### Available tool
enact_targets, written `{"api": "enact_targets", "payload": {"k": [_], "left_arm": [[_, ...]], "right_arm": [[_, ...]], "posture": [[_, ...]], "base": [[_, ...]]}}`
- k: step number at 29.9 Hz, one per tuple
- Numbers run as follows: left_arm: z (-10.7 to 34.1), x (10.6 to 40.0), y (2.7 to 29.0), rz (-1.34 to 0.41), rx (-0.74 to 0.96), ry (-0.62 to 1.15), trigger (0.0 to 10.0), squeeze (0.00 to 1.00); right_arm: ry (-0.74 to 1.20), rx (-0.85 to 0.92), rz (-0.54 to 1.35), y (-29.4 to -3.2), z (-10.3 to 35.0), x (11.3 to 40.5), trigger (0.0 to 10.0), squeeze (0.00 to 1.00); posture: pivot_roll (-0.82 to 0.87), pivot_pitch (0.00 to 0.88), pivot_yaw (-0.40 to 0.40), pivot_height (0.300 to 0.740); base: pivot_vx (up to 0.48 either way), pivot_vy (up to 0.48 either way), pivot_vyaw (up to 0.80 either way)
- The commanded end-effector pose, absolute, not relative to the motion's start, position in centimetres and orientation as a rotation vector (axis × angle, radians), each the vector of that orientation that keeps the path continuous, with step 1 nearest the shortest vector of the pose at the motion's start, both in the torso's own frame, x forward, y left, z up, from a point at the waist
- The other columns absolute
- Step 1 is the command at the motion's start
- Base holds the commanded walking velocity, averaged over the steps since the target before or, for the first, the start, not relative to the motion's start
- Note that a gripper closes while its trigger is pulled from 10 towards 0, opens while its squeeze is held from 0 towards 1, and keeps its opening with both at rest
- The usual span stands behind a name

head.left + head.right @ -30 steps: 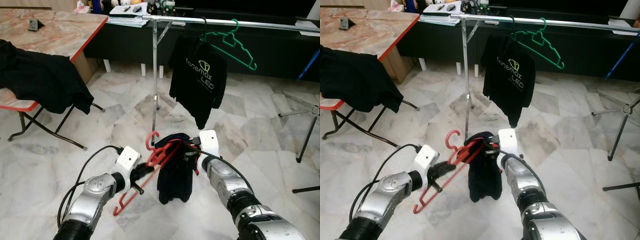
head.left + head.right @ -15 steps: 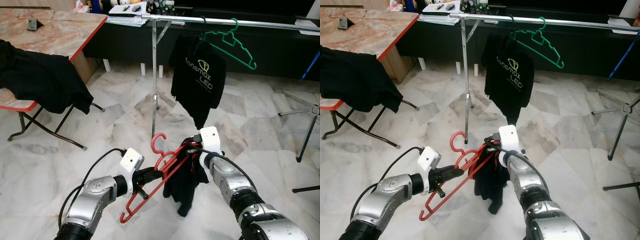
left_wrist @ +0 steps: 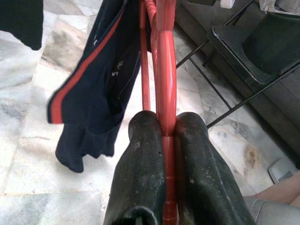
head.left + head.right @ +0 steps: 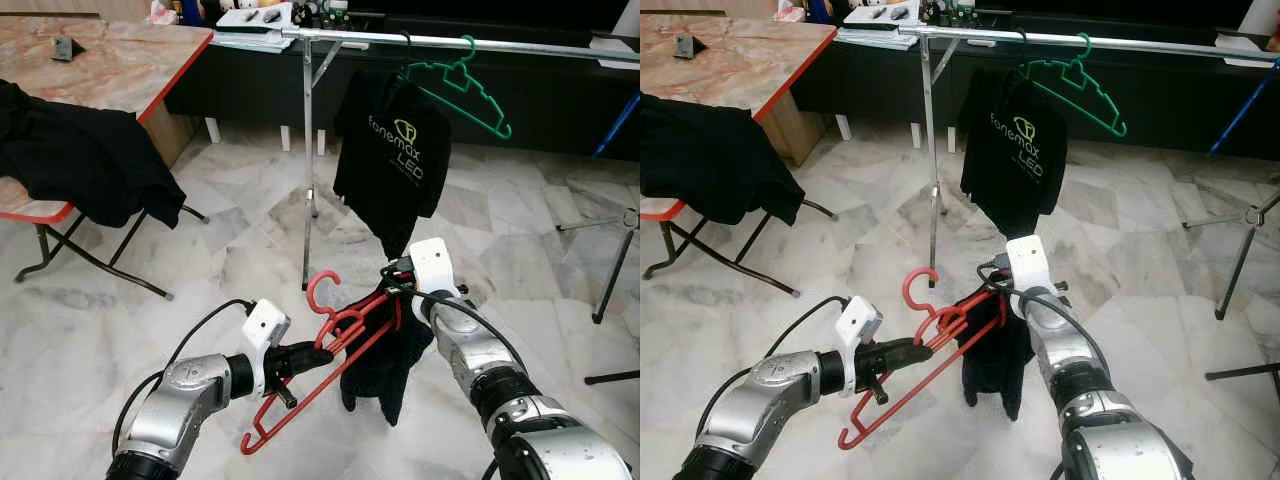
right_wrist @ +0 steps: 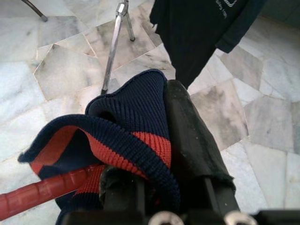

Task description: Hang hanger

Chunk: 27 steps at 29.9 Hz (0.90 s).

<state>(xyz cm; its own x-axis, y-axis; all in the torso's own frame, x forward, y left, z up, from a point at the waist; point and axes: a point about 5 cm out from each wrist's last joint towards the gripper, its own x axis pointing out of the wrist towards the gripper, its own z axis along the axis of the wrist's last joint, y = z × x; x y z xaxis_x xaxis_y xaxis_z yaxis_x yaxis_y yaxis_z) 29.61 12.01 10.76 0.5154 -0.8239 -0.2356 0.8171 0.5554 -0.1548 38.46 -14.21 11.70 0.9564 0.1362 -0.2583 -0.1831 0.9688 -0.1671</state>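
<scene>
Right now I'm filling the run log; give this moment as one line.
left gripper: shut on red hanger | right gripper: shut on dark garment | rail: ahead, hanger not hung

The hanger (image 4: 330, 345) with its garment (image 4: 385, 355) is held between both arms, before the rail (image 4: 450, 43). A shirt (image 4: 392, 165) hangs on the rail. The table (image 4: 110, 70) stands left.
</scene>
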Motion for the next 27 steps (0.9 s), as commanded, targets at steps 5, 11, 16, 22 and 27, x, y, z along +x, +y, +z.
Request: {"api": "enact_targets", "payload": {"k": [5, 11, 16, 22, 27], "left_arm": [[10.4, 29.9, 12.0, -0.936, 0.018, 0.304, 10.0, 0.00], [10.0, 31.3, 12.8, -0.786, 0.076, 0.309, 10.0, 0.00], [10.0, 31.5, 12.9, -0.762, 0.079, 0.307, 10.0, 0.00], [9.7, 31.6, 12.8, -0.746, 0.096, 0.308, 10.0, 0.00], [9.5, 32.3, 13.4, -0.650, 0.130, 0.308, 10.0, 0.00]], "right_arm": [[0.249, -0.105, 0.211, -12.9, 11.7, 38.4, 10.0, 0.00], [0.252, -0.072, 0.219, -12.3, 11.6, 38.2, 10.0, 0.00], [0.247, -0.072, 0.228, -12.0, 11.5, 38.1, 10.0, 0.00], [0.241, -0.079, 0.254, -11.6, 11.9, 38.2, 10.0, 0.00], [0.238, -0.101, 0.205, -12.2, 12.0, 38.3, 10.0, 0.00]], "posture": [[0.05, 0.185, -0.011, 0.740], [0.04, 0.184, -0.011, 0.740], [0.04, 0.184, -0.012, 0.740], [0.04, 0.183, -0.012, 0.740], [0.04, 0.183, -0.012, 0.740]], "base": [[0.000, 0.000, 0.00], [0.000, 0.000, 0.00], [0.000, 0.000, 0.00], [0.000, 0.000, 0.00], [0.000, 0.000, 0.00]]}}
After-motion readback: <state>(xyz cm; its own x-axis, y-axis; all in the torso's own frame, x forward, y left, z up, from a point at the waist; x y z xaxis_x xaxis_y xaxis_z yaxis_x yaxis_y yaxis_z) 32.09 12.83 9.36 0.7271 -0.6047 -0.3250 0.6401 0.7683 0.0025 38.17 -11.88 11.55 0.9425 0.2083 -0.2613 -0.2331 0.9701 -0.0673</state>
